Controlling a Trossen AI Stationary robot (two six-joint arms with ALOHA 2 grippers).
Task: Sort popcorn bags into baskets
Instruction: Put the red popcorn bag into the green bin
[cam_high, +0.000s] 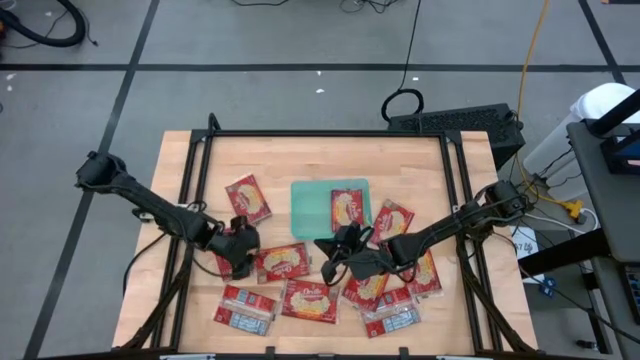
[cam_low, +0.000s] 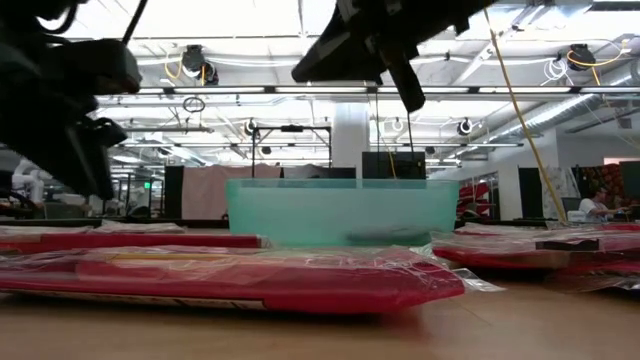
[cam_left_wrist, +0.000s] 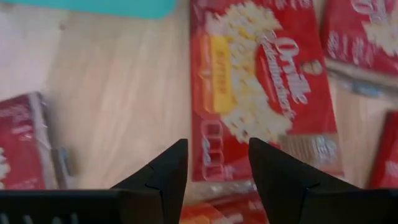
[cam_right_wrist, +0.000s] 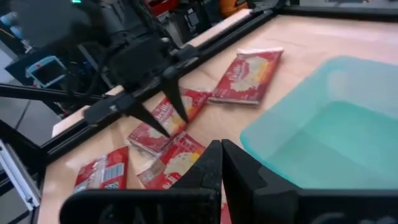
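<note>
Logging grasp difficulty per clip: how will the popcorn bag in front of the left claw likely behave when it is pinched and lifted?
The popcorn bag ahead of the open left claw lies flat and thin, so it probably feels light and may sag from one edge. Its clear wrapper shines in the low view, so it could slip. Lying flush on the table, its edge may be hard to get under.

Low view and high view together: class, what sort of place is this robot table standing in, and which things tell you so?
Probably a large robotics lab or workshop. The low view shows a high ceiling with strip lights and further rigs behind the teal tray; the high view shows loose cables on a grey floor marked with dark tape lines.
</note>
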